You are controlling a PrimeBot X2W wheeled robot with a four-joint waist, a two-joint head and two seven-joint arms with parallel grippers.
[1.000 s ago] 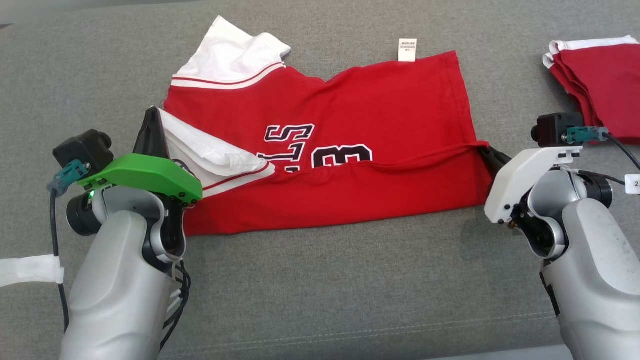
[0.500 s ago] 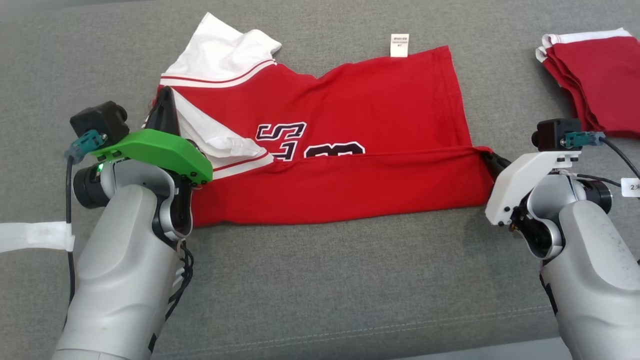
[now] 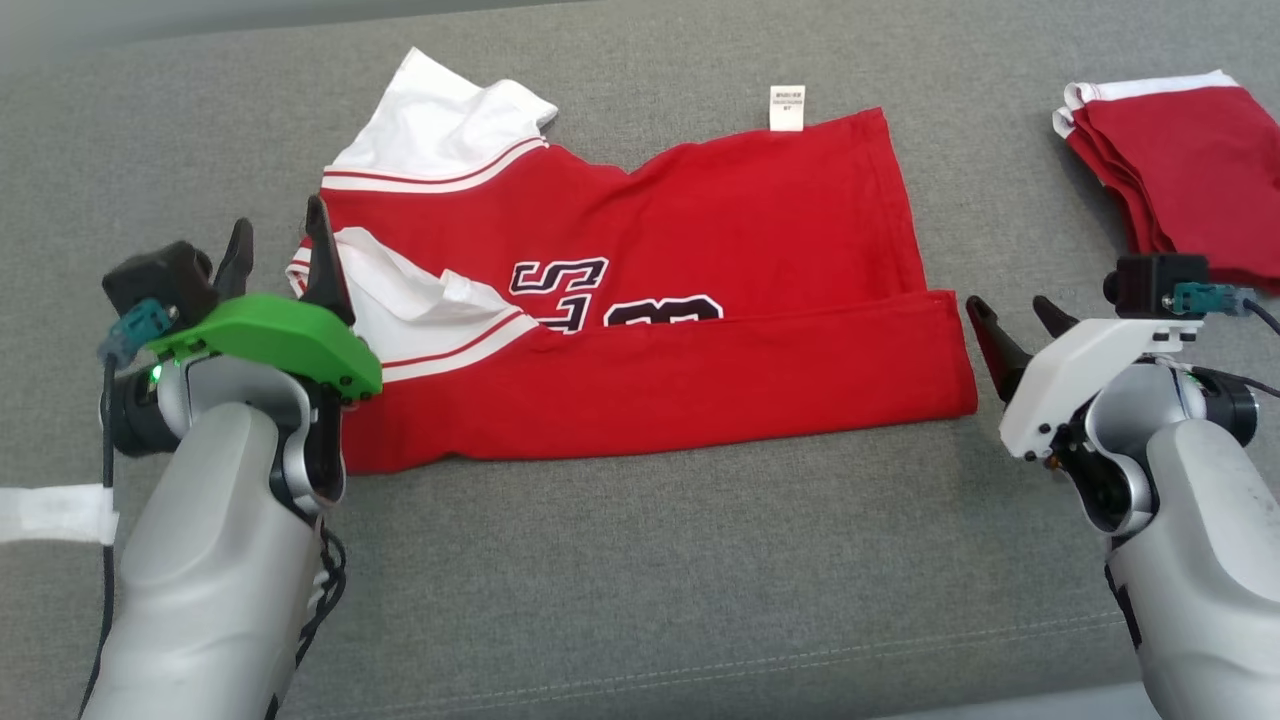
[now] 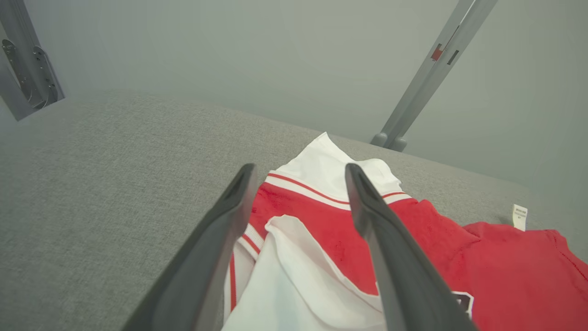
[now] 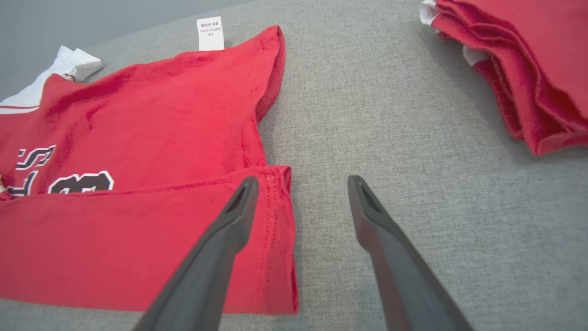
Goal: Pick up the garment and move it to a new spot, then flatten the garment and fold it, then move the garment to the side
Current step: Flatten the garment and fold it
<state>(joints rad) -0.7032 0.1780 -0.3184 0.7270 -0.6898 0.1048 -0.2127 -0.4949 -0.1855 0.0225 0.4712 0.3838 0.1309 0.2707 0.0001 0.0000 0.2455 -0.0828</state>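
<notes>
A: As it lies across the grey table point(image 3: 640, 560), how does the garment point(image 3: 700, 220) look?

B: Red, sideways in the middle, its near edge folded up over the lower part of the black-and-white lettering point(image 3: 560, 290). White sleeves point(image 3: 440, 130) with red stripes sit at the left end; one is crumpled onto the red.

A: And beside it?

B: A folded red pile point(image 3: 1190, 170) at the far right, well apart.

A: The claws?

B: Both spread wide. The left claw point(image 3: 278, 215) hangs at the sleeve end, gripping nothing; the right claw point(image 3: 1008, 302) sits just beside the right end, empty too.

A: Smallest thing?

B: A white label point(image 3: 787, 108) at the far edge.
</notes>
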